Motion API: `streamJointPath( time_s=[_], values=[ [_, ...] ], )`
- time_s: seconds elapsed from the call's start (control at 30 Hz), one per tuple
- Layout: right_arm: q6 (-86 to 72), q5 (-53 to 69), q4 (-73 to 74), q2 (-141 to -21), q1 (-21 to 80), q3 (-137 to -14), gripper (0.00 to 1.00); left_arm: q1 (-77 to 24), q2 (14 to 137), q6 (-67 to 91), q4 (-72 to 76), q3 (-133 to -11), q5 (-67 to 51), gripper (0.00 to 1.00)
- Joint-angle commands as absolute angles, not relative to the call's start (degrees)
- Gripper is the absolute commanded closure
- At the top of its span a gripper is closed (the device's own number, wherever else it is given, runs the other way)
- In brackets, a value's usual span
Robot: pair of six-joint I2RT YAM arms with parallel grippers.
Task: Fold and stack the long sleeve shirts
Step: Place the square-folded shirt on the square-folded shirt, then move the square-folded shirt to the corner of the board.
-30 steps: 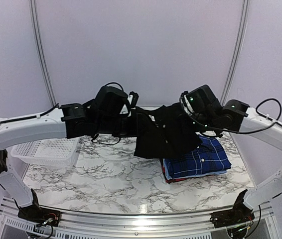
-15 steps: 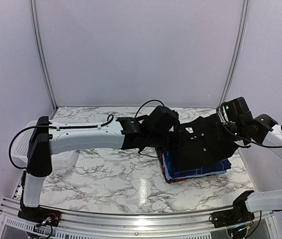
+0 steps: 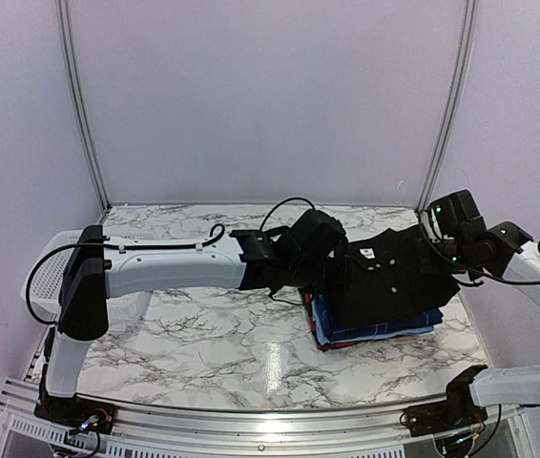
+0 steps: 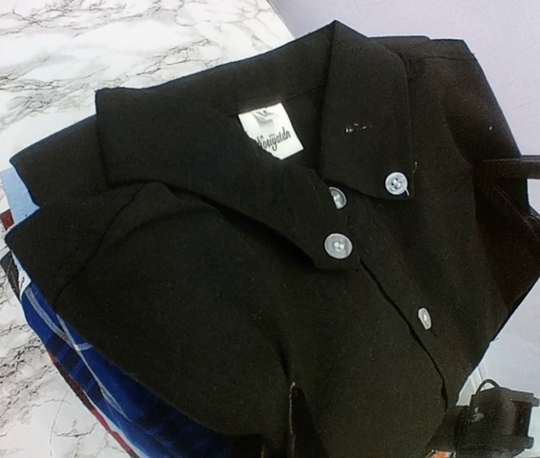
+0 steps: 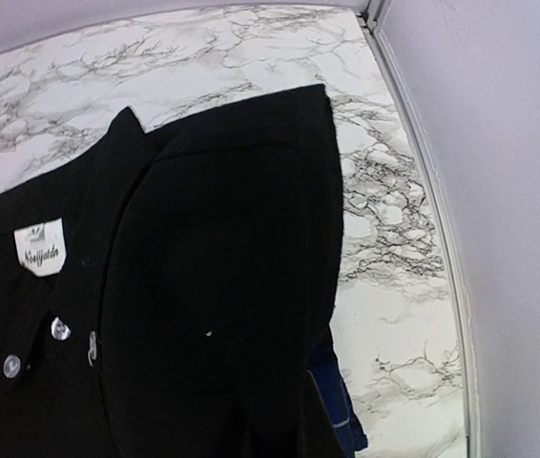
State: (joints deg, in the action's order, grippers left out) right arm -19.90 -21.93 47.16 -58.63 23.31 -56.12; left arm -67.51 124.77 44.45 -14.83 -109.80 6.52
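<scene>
Evidently the placing step: the black shirt (image 3: 389,277), folded with collar and buttons upward, lies across the stack of folded shirts (image 3: 375,331) at the right of the table (image 3: 203,334). Its opposite edges appear pinched by the left gripper (image 3: 335,267) and the right gripper (image 3: 439,260), both with jaws together. Best practice would be to let the cloth settle flat and square over the blue plaid shirt (image 4: 89,367) before parting the jaws. Each arm should then draw outward without dragging an edge.

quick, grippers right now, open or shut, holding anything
left gripper: closed, apparently pinching the black shirt at its left edge.
right gripper: closed, apparently pinching the same shirt at its right edge.
</scene>
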Motion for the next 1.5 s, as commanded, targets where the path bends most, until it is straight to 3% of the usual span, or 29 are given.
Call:
streamJointPath(
  time_s=[0.0, 0.07, 0.1, 0.13, 0.27, 0.37, 0.63, 0.87, 1.07, 1.27, 1.47],
  values=[
    [-20.59, -22.63, 45.61, -58.8, 22.58, -56.09, 0.79, -67.68, 124.18, 45.2, -17.32, -109.57, 5.35, 1.0],
    [-20.73, -23.02, 45.66, -58.65, 22.57, -56.23, 0.58, -67.63, 124.37, 45.28, -17.84, -108.99, 5.31, 0.91],
    [-20.81, -23.11, 45.83, -58.56, 22.59, -56.43, 0.5, -67.59, 124.2, 45.32, -18.36, -108.64, 5.72, 0.75],
    [-20.83, -23.1, 46.02, -58.41, 22.59, -56.77, 0.44, -67.54, 123.95, 45.16, -18.91, -108.34, 6.42, 0.65],
    [-20.02, -19.41, 45.87, -58.25, 22.58, -59.11, 0.33, -67.11, 121.38, 44.48, -19.84, -105.54, 8.54, 0.4],
    [-19.81, -13.35, 44.24, -59.19, 23.45, -60.15, 0.31, -66.45, 118.83, 43.62, -20.41, -102.81, 10.75, 0.37],
    [-23.41, -13.16, 40.2, -66.37, 34.83, -63.56, 0.3, -64.25, 110.6, 42.7, -20.71, -92.64, 13.0, 0.43],
    [-25.09, -12.09, 34.75, -77.9, 46.79, -69.51, 0.29, -61.96, 99.41, 42.8, -20.5, -81.55, 16.88, 0.37],
    [-26.8, -9.01, 27.29, -89.27, 55.32, -72.89, 0.27, -58.49, 88.96, 44.03, -20.45, -70.74, 19.77, 0.26],
    [-28.62, -7.68, 21.46, -101.19, 57.22, -75.35, 0.22, -55.1, 80.04, 44.62, -20.42, -62.28, 20.33, 0.02],
    [-30.26, -10.28, 18.78, -108.58, 56.33, -77.87, 0.15, -52.44, 74.71, 43.91, -20.5, -57.55, 19.38, 0.01]
  ],
)
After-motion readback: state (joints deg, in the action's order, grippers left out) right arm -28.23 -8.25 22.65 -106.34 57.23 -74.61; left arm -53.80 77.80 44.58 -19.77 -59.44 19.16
